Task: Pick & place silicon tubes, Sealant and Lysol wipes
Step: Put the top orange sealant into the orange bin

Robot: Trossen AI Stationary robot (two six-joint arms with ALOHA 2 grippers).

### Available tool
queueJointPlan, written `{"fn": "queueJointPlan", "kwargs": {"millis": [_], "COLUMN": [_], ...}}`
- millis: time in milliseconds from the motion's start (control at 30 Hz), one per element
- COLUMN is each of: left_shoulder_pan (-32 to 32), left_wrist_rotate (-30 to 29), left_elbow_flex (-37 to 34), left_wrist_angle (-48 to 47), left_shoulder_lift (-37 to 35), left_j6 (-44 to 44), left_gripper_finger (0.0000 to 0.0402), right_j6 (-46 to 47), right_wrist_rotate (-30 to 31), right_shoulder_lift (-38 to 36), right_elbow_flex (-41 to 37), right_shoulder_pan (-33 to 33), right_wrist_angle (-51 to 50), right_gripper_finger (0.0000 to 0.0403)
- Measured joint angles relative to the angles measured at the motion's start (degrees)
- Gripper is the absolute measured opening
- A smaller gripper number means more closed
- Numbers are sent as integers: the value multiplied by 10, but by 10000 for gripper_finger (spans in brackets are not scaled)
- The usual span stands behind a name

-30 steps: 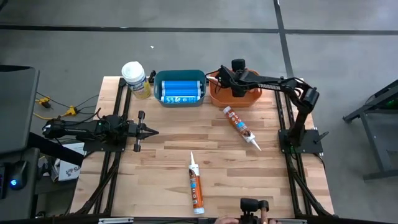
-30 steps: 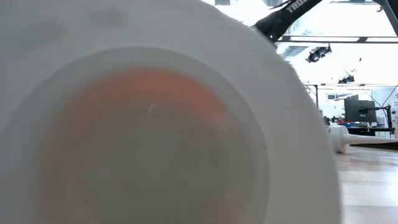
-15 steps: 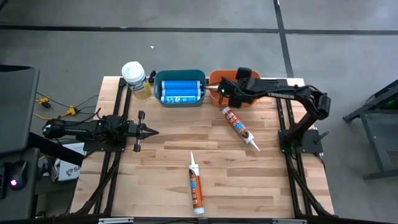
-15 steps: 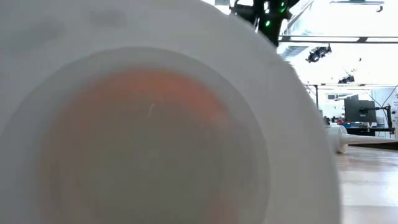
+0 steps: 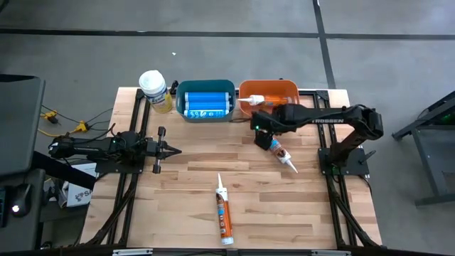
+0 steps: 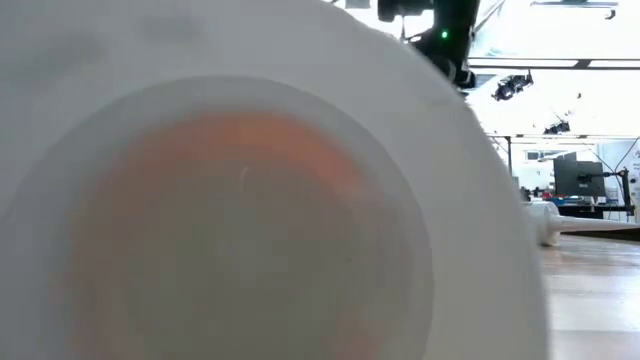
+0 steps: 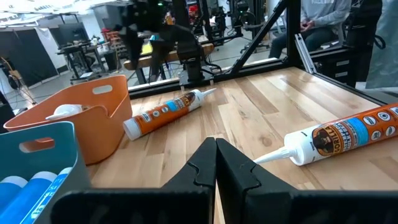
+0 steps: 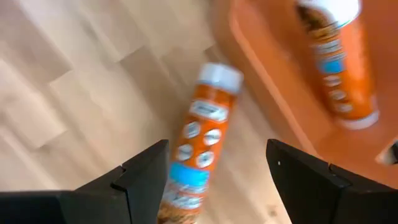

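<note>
An orange-and-white sealant tube lies flat on the wooden table, just near of the orange bin. My right gripper hovers open over the tube's flat rear end. In the right wrist view its fingers stand either side of the tube without touching it. A second tube lies in the orange bin. A third tube lies near the table's front. The Lysol wipes canister stands upright at the far left. My left gripper is shut and empty at the table's left.
A teal bin with blue tubes stands between the canister and the orange bin. In the low view a tube's round white base fills most of the picture. Bare wood lies in the middle and at the near right.
My right gripper has moved from over the orange bin toward the table's near edge, and now stands over the tube on the table. The tube in the orange bin, covered by the gripper before, now shows.
</note>
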Motion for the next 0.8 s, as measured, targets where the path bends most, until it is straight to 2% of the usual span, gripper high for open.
{"fn": "queueJointPlan", "kwargs": {"millis": [267,433,567,800], "left_shoulder_pan": [0,0,0,0], "left_wrist_rotate": [0,0,0,0], "left_elbow_flex": [0,0,0,0], "left_wrist_angle": [0,0,0,0], "left_shoulder_lift": [0,0,0,0], "left_j6": [0,0,0,0], "left_gripper_finger": [0,0,0,0], "right_j6": [90,203,283,327], "right_wrist_rotate": [0,-15,-44,-71], "right_shoulder_lift": [1,1,0,0], "right_elbow_flex": [0,-12,-59,-167], "right_shoulder_pan": [82,99,100,83], "right_wrist_angle": [-80,-167,-198,-158], "right_gripper_finger": [264,264,264,264]}}
